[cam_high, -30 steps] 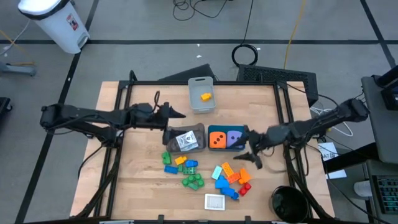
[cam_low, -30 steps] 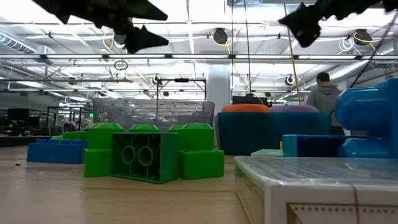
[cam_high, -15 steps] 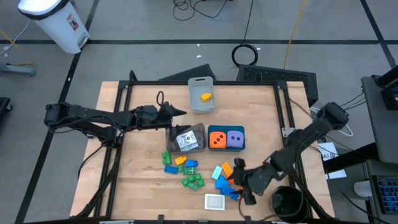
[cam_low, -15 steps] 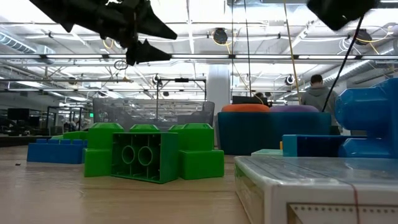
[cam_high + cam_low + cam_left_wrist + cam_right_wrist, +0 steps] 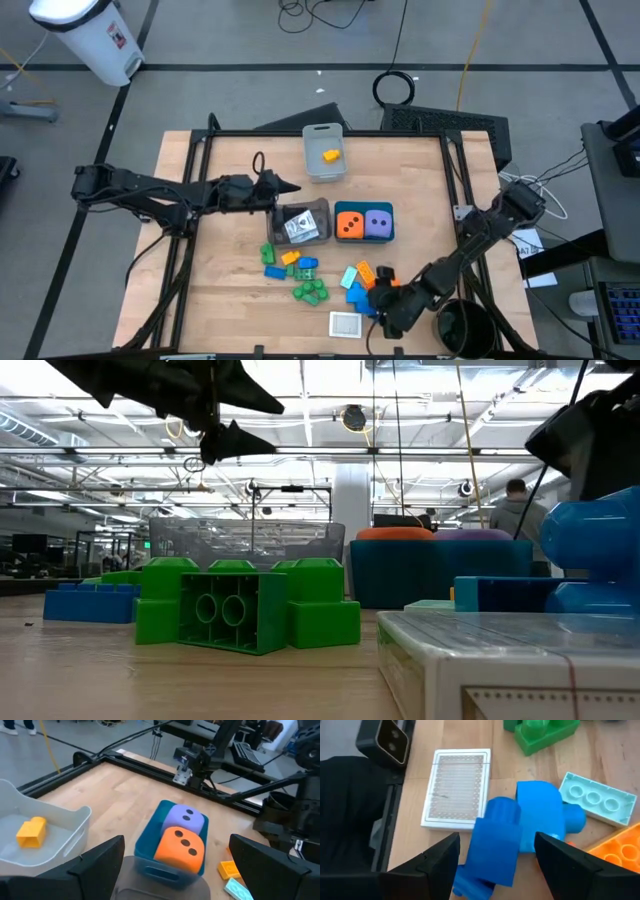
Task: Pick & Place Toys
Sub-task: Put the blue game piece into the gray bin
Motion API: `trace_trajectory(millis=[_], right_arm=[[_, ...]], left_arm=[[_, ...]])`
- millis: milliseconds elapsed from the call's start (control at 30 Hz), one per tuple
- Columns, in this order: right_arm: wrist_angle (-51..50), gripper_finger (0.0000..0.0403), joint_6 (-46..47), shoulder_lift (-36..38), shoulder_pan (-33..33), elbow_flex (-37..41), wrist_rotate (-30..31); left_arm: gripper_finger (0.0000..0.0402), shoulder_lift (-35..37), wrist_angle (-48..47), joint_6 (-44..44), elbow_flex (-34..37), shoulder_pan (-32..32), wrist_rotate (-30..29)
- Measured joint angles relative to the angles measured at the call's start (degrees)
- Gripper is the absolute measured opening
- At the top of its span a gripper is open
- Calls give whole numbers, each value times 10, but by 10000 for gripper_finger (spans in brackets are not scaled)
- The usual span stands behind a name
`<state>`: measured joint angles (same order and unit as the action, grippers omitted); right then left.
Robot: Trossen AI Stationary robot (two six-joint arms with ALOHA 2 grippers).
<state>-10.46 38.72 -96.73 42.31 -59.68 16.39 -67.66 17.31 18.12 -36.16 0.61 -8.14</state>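
Both dice (image 5: 363, 223) sit binned, many bricks (image 5: 366, 285) remain loose, and the right end effector (image 5: 492, 865), jaws wide and empty, hovers directly above a blue brick (image 5: 520, 837).

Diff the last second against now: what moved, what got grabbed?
The right pincer swung from beside the teal bin down to the near table edge, now open over the blue plastic bricks. Nothing grabbed or released. The left pincer stayed open by the grey bin; toys unmoved.
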Motion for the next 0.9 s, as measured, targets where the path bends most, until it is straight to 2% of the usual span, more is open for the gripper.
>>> trace_trajectory(millis=[133, 400, 533, 733, 900], right_arm=[[0, 247, 11, 3, 6, 0, -16], [1, 238, 9, -27, 6, 0, -11], [0, 204, 10, -36, 4, 0, -8], [16, 125, -2, -32, 1, 1, -15], [20, 120, -33, -5, -3, 1, -16]], left_arm=[[365, 0, 7, 0, 0, -2, -17], [365, 0, 6, 0, 0, -2, -28], [365, 0, 6, 0, 0, -6, -29], [365, 0, 5, 1, 0, -9, -29], [365, 0, 5, 0, 0, -9, -30]])
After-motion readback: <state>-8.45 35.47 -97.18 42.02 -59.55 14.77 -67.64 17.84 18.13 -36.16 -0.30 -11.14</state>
